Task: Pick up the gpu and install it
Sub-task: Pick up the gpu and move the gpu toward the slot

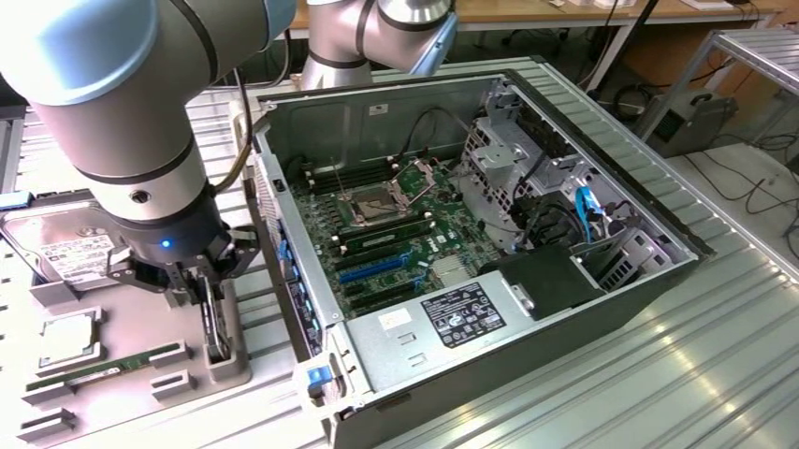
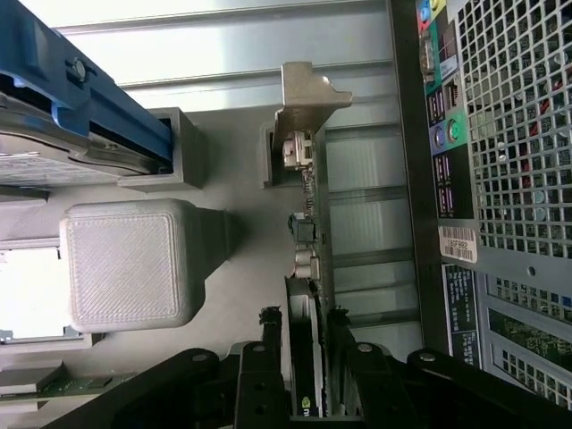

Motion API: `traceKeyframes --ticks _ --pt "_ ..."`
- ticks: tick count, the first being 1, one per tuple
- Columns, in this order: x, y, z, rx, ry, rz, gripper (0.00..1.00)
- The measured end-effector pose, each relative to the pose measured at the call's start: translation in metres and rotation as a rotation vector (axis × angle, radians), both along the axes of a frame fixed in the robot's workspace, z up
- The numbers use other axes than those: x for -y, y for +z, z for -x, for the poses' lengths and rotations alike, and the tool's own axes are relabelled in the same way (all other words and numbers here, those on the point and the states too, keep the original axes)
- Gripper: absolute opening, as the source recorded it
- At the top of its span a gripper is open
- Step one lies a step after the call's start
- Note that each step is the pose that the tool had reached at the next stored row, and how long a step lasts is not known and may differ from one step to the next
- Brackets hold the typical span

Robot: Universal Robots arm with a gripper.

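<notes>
The gpu (image 2: 308, 223) stands on edge in a slot of the grey holder tray (image 1: 138, 318), its silvery bracket (image 2: 308, 98) at one end. In the exterior view the gpu (image 1: 221, 329) is a thin black card just to the left of the open computer case (image 1: 600, 168). My gripper (image 1: 206, 292) is lowered over it. In the wrist view the gripper (image 2: 307, 366) straddles the card, with the black fingers (image 2: 266, 357) still closing towards both faces. The card still sits in its slot. The motherboard (image 1: 393, 234) with its blue expansion slots (image 1: 374, 271) lies uncovered inside the case.
On the holder tray lie a silver hard drive (image 1: 63, 253), a processor (image 1: 69, 341) and a green memory stick (image 1: 107, 367). The case's rear panel (image 2: 500, 179) is close beside the card. A grey printed block (image 2: 130, 264) stands on the card's other side.
</notes>
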State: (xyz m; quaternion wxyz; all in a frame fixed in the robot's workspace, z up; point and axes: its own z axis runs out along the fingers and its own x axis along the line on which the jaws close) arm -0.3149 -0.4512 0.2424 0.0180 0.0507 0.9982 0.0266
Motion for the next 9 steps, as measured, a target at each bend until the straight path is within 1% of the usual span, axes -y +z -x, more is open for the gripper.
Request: traceKeyframes --ticks 1,6,9 --pt "0.0000 0.0000 0.0000 -0.0001 0.000 0.0001 0.28" --pt "0.0000 0.0000 0.0000 0.0000 0.003 0.0001 0.26" --pt "0.0000 -0.0001 0.0001 0.0000 0.038 0.0001 0.26"
